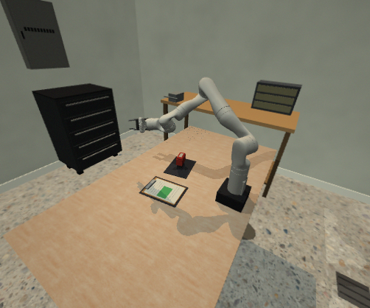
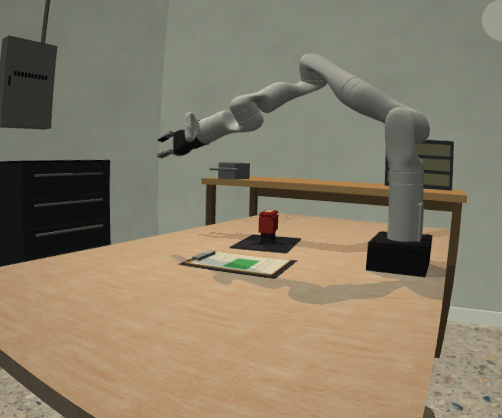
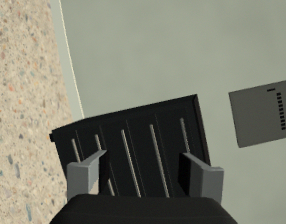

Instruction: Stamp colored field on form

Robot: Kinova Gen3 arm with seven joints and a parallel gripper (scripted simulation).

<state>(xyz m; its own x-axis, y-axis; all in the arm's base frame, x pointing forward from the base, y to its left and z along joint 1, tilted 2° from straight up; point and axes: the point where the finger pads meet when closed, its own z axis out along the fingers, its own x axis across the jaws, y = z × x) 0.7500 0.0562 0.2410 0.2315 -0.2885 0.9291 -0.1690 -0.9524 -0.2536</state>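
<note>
A red stamp (image 1: 180, 158) (image 2: 268, 222) stands upright on a black mat (image 1: 173, 170) (image 2: 284, 244) on the wooden table. In front of the mat lies a clipboard with a form (image 1: 179, 190) (image 2: 268, 266) that bears a green field (image 1: 164, 191) (image 2: 241, 263). My gripper (image 1: 131, 124) (image 2: 162, 145) (image 3: 144, 166) is open and empty. It is stretched out sideways, high above the table's far left edge, well away from the stamp, and points at the drawer cabinet. The wrist view shows no stamp or form.
A black drawer cabinet (image 1: 79, 125) (image 2: 48, 205) (image 3: 134, 149) stands left of the table. A side table (image 1: 238, 112) (image 2: 323, 189) behind holds a small grey box (image 1: 175, 96) (image 2: 233, 170) and a shelf unit (image 1: 276, 96). The arm's black base (image 1: 234, 197) (image 2: 398, 254) sits at the table's right.
</note>
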